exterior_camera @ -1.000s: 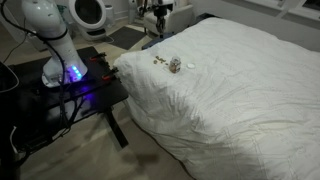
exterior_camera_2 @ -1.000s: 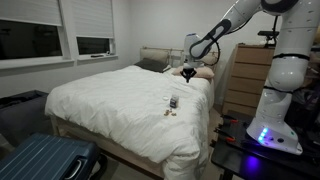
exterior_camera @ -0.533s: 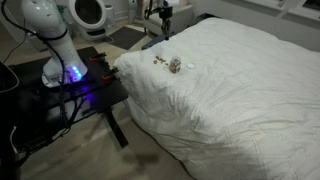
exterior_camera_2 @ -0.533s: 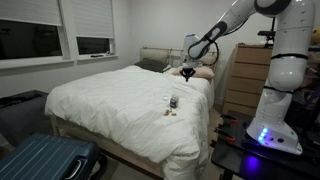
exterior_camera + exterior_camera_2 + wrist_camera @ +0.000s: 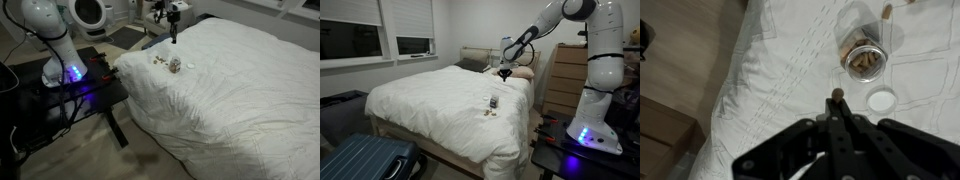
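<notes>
My gripper (image 5: 837,98) is shut, its fingertips pinching a small brown piece (image 5: 837,94) above the white duvet (image 5: 780,70). Just beyond the tips stands an open glass jar (image 5: 861,55) with several similar brown pieces inside, and its white lid (image 5: 881,99) lies beside it. Another brown piece (image 5: 887,11) lies farther off. In both exterior views the gripper (image 5: 172,36) (image 5: 505,72) hangs over the bed, short of the jar (image 5: 174,65) (image 5: 493,102). Loose pieces (image 5: 158,61) lie next to the jar.
The bed (image 5: 240,100) fills most of the scene, with pillows (image 5: 522,72) at its head. The robot base (image 5: 60,60) stands on a black stand (image 5: 60,100) by the bed's corner. A wooden dresser (image 5: 565,75) and a blue suitcase (image 5: 365,160) stand nearby.
The gripper has moved over the bed toward the jar, staying shut on the small brown piece. The jar, lid and loose pieces have not moved.
</notes>
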Robot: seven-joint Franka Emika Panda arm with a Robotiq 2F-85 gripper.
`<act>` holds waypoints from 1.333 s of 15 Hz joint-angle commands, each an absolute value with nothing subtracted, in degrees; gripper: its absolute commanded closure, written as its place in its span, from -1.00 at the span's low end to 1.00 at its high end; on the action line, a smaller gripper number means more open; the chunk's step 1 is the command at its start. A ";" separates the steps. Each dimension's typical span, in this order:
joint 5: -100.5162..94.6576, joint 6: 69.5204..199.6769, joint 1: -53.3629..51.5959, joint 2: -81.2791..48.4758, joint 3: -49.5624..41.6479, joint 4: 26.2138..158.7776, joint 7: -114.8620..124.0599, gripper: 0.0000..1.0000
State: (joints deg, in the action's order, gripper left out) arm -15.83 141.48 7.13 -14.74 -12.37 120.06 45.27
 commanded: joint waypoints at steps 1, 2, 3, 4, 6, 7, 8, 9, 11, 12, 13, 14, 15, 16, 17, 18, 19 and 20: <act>-13.02 140.94 7.27 -20.28 -12.84 113.84 41.17 0.98; -12.30 140.71 7.28 -21.83 -12.92 112.27 40.26 0.98; -11.49 140.55 7.33 -23.17 -12.94 110.91 39.23 0.98; -10.64 140.42 7.36 -24.63 -12.90 109.55 38.31 0.98; -8.85 139.98 7.26 -27.26 -12.84 106.91 36.60 0.98; -8.05 139.81 7.20 -28.37 -12.83 105.82 35.93 0.98; -6.95 139.76 7.27 -29.59 -12.62 104.73 35.00 0.98; -6.28 139.59 7.17 -30.64 -12.66 103.77 34.39 0.98; -4.72 139.23 7.09 -32.65 -12.57 101.97 33.28 0.98; -4.18 139.06 6.97 -33.61 -12.54 101.22 32.96 0.98; -3.47 138.86 6.91 -34.54 -12.45 100.42 32.39 0.98; -2.86 138.58 6.79 -35.42 -12.37 99.71 32.23 0.98; -2.43 138.28 6.66 -36.22 -12.33 99.06 31.82 0.98; -1.95 137.97 6.54 -36.93 -12.26 98.60 31.65 0.98; -1.52 137.67 6.45 -37.60 -12.21 98.10 31.59 0.98; -1.00 137.37 6.43 -38.25 -12.07 97.63 31.40 0.98; -0.53 137.06 6.37 -38.92 -11.97 97.07 31.12 0.98; -0.19 136.69 6.19 -39.55 -12.01 96.57 30.94 0.98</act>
State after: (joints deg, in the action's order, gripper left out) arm -2.44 139.66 6.29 -37.53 -12.21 99.78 32.97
